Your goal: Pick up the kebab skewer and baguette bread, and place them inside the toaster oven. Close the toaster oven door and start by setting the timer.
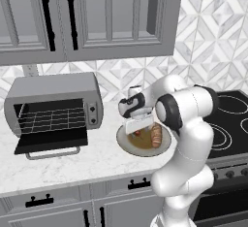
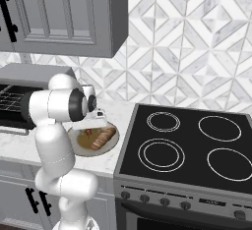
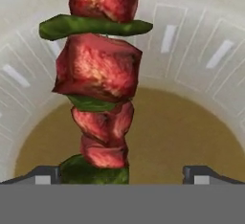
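**Hand low over the plate, nothing held**

The hand (image 3: pixel 122 173) hangs with its fingertips (image 3: pixel 45 174) spread wide and empty, the kebab skewer (image 3: pixel 98 82) running toward 12 o'clock between them. It lies on the plate (image 1: pixel 127 144), the baguette bread (image 1: pixel 156 135) at its 3 o'clock. The skewer looks light and stiff but its chunks seem lumpy; gripping across 1 firm meat piece is probably safest. The toaster oven (image 1: pixel 53 88) waits at 9 o'clock, its toaster oven door (image 1: pixel 51 140) down, the counter (image 1: pixel 72 165) between them bare.
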{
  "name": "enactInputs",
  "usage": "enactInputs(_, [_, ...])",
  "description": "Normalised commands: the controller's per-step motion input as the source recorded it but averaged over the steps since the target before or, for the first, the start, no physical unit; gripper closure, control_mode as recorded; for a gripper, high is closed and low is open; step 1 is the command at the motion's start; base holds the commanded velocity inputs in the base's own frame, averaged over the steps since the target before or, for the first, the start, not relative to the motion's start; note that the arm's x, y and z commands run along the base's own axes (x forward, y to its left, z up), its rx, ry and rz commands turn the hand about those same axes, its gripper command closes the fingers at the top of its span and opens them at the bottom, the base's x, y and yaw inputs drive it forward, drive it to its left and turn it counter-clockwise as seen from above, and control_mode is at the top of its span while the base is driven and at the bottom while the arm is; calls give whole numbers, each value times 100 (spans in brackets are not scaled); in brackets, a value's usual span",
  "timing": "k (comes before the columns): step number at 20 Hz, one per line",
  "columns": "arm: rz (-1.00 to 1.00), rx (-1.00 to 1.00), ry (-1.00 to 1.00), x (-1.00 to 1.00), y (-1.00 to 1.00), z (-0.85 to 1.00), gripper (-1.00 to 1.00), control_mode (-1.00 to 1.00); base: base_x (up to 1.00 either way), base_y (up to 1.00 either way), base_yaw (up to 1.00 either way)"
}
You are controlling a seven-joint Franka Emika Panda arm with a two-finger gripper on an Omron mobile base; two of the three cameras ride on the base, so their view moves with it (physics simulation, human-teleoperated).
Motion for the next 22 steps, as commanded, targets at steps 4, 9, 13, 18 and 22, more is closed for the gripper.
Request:
enactInputs(4, [1,5,0,2,3,-23,-100,-100,0,0,0])
enactInputs(9, [1,3,0,-1,10,-19,100,-100,0,0,0])
enactInputs(13, [0,2,1,-23,23,-4,100,-100,0,0,0])
enactInputs(18, [0,5,1,-46,44,54,100,-100,0,0,0])
enactInputs(22, [-2,0,0,-50,82,100,100,-100,0,0,0])
